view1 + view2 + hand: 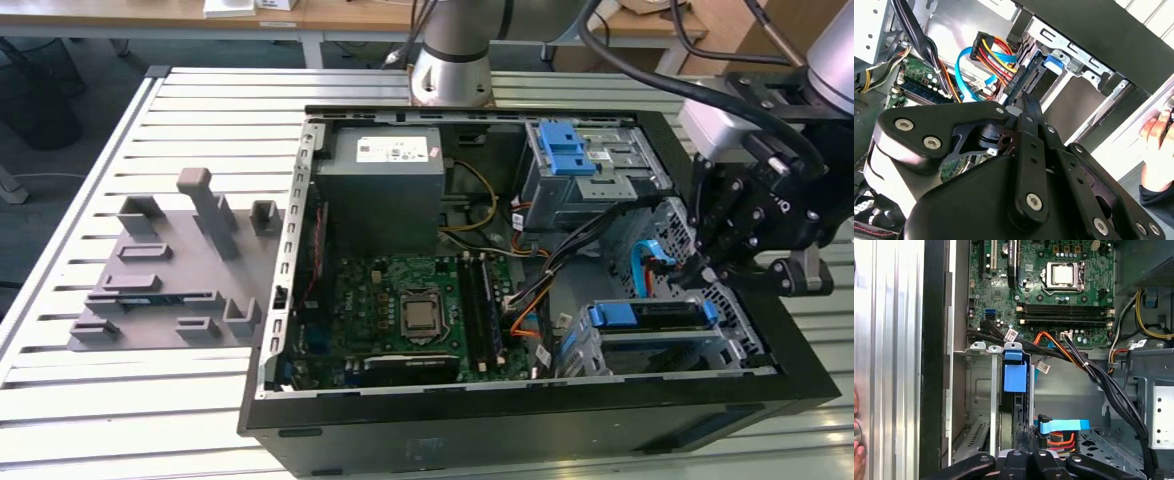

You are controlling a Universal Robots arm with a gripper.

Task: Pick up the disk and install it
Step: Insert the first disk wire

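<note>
The disk (663, 316) sits edge-up in the drive cage (727, 345) at the front corner of the open computer case, on the exterior view's right. Its blue plastic frame (1015, 376) stands above the cage slot in the first wrist view, and also shows in the second wrist view as the blue frame (1052, 62). My gripper (703, 268) hovers just above and behind the cage, over the blue and orange cables. In the second wrist view the gripper (1023, 100) has its fingers drawn together, pointing at the disk's edge, with nothing seen between them.
The case holds a green motherboard (414, 305), a grey power-supply box (387, 165) and a blue latch piece (571, 150) on the upper bay. Cable bundles (1094, 372) cross beside the cage. A grey fixture (167, 270) lies on the slatted table. A person's hand (1156, 132) rests outside the case.
</note>
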